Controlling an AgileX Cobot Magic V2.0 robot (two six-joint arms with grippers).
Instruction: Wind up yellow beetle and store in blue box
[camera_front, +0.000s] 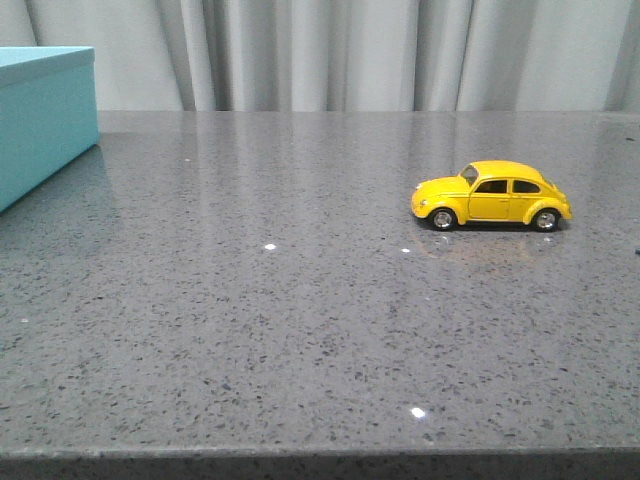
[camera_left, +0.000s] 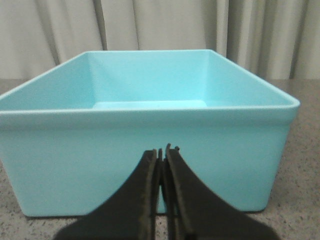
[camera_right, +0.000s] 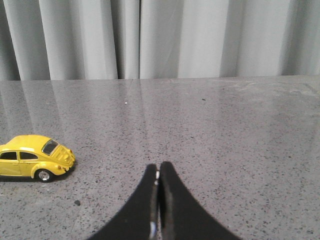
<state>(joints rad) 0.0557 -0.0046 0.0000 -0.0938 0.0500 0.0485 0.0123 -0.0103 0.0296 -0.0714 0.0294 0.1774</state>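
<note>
Yellow and glossy, the yellow beetle (camera_front: 491, 196) stands on all four wheels on the grey speckled bench (camera_front: 300, 320), at about three o'clock in our front view, side-on with its nose toward nine o'clock. We see the blue box (camera_front: 40, 120) well apart from it, at the bench's ten o'clock edge, only partly in frame. Our left gripper (camera_left: 163, 150) has its black fingers (camera_left: 148, 175) clenched together on nothing, just in front of the box's near wall, its open interior visible beyond. Our right gripper (camera_right: 158, 167) is likewise clenched on nothing, above bare bench, with the beetle off to one side, untouched. Pale curtains (camera_front: 330, 50) hang behind.
</note>
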